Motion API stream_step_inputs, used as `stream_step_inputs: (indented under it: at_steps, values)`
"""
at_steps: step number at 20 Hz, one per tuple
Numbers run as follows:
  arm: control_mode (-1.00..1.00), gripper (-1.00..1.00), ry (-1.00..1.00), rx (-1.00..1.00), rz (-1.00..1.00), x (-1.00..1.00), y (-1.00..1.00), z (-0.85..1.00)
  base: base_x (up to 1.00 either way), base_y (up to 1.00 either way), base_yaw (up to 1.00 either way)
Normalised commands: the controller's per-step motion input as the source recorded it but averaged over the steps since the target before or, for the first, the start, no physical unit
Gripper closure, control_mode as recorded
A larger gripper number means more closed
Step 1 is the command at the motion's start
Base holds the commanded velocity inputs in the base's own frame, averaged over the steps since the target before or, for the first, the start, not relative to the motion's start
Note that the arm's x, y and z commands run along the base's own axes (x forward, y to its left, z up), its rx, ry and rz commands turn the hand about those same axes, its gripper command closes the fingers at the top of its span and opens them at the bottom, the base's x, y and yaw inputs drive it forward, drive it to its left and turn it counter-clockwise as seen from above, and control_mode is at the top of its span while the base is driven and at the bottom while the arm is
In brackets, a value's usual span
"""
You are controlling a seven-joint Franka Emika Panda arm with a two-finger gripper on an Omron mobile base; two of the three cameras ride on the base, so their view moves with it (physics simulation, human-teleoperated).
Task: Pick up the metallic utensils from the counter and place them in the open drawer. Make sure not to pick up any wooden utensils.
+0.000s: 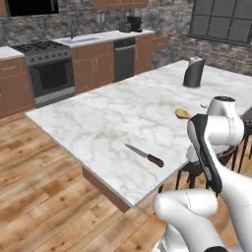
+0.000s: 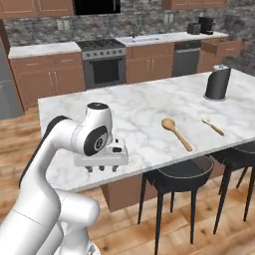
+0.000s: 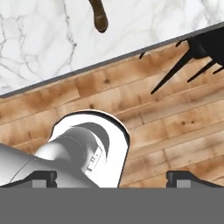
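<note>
White marble counter [image 1: 113,118] with grey veins on a brown wooden base; it runs across the middle of both base views; small knife [image 1: 144,155] with silver blade and dark brown handle lies flat near the counter's near edge in the left base view, handle toward the arm, well apart from the other utensils; in the hand view the dark end of that handle [image 3: 99,18] shows at the top, on the marble just inside the counter edge; long tan wooden spoon [image 2: 176,132] lies on the marble in the right base view, round bowl toward the far side, handle toward the near edge; its bowl is also seen in the left base view, partly behind the arm; slim short utensil [image 2: 213,126] lies to the right of the wooden spoon, apart from it, too small to tell its tip; dark rounded appliance [image 2: 218,82] stands upright farther back on the counter; gripper [image 2: 102,168] hangs at the near counter edge in the right base view, pointing down, beside the marble rather than over the knife; its two fingertips [image 3: 184,179] stand at the far left and far right of the hand view, spread wide, with only the robot's own white base and plank floor seen between them; claw holds nothing; black stools [image 2: 177,182] stand under the counter's near edge; open drawer [image 2: 222,48] juts out, reddish-brown, from the back cabinet run at the far right, well away from the counter; stove [image 2: 103,60] sits in that back run.
</note>
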Motion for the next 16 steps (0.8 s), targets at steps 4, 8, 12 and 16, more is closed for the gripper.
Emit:
stream_step_inputs:
  at_steps: [4, 8, 12, 16]
  values:
    - [1.0, -1.0, 0.0, 0.0, 0.0, 0.0, 0.0, 0.0, 0.0, -0.31, 0.54]
    - [1.0, -1.0, 0.0, 0.0, 0.0, 0.0, 0.0, 0.0, 0.0, -0.49, 0.53]
    - [1.0, -1.0, 0.0, 0.0, 0.0, 0.0, 0.0, 0.0, 0.0, -0.7, 0.45]
    - [1.0, -1.0, 0.0, 0.0, 0.0, 0.0, 0.0, 0.0, -0.02, -0.76, 0.39]
